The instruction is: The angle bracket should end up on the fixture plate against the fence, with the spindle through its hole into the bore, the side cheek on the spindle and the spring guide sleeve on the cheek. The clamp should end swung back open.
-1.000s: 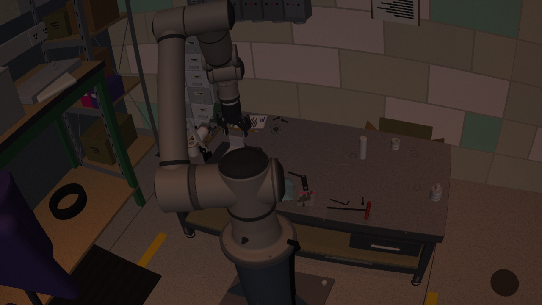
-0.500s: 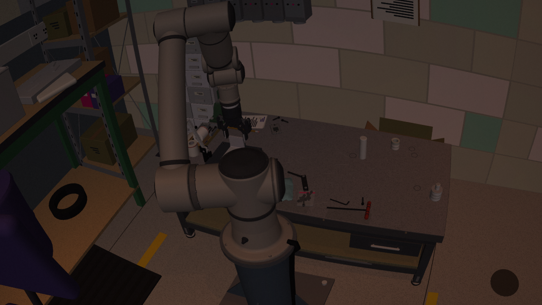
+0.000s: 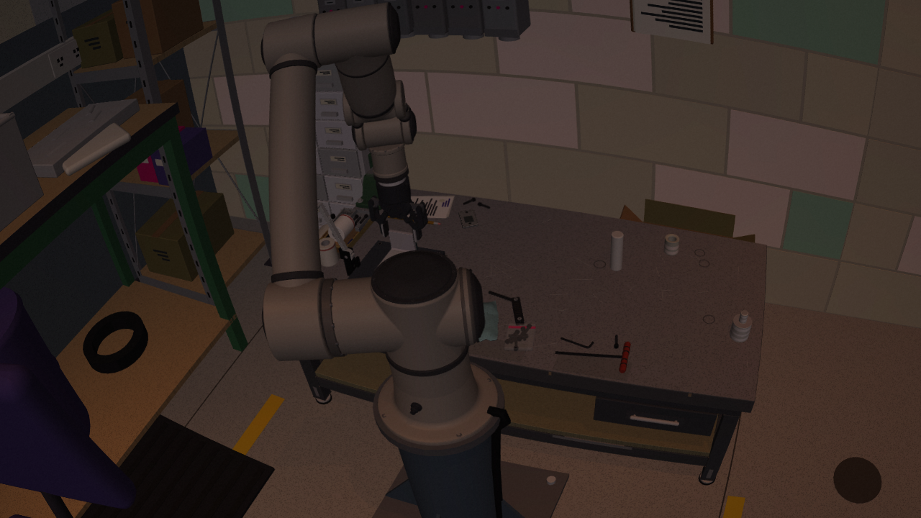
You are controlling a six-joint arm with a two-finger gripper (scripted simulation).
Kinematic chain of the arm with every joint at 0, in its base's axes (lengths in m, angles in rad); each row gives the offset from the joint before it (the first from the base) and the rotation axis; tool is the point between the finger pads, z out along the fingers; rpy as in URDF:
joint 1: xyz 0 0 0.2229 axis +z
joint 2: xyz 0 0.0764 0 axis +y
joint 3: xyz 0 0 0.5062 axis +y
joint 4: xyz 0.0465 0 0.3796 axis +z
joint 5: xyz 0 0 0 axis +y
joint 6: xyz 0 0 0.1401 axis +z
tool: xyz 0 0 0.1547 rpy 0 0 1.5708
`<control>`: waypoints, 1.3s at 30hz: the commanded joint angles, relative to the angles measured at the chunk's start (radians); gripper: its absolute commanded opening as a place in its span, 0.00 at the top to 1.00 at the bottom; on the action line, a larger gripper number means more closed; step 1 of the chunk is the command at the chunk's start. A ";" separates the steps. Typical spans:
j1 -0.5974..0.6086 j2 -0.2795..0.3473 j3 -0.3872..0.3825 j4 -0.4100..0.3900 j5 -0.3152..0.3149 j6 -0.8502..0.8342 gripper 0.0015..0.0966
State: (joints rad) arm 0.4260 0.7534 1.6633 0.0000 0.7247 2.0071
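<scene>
The pale spindle (image 3: pixel 617 250) stands upright on the bench, with a small spool-shaped part (image 3: pixel 672 244) apart to its right. A stepped pale part (image 3: pixel 741 326) stands near the bench's right edge. My gripper (image 3: pixel 400 230) hangs over the bench's far left end, its fingers on either side of the pale angle bracket that my own base partly hides. A clamp with a pale handle (image 3: pixel 341 232) sits just left of the gripper.
My base joint (image 3: pixel 412 290) blocks the near left bench area. Hex keys (image 3: pixel 583 348), a red-handled tool (image 3: pixel 624 356) and a small parts bag (image 3: pixel 520 335) lie along the front. Shelving (image 3: pixel 129 161) stands to the left.
</scene>
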 commanded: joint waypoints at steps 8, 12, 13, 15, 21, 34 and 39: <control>0.000 -0.001 -0.001 0.000 0.000 0.000 0.20; 0.000 -0.001 0.000 0.000 0.000 0.000 0.20; 0.000 -0.001 0.000 0.000 0.000 0.000 0.20; 0.000 -0.001 0.000 0.000 0.000 0.000 0.20; 0.000 -0.001 0.000 0.000 0.000 0.000 0.21; 0.000 -0.001 0.000 0.000 0.000 0.000 0.25; 0.000 -0.001 0.000 0.000 0.000 0.000 0.26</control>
State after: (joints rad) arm 0.4259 0.7535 1.6634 -0.0003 0.7247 2.0071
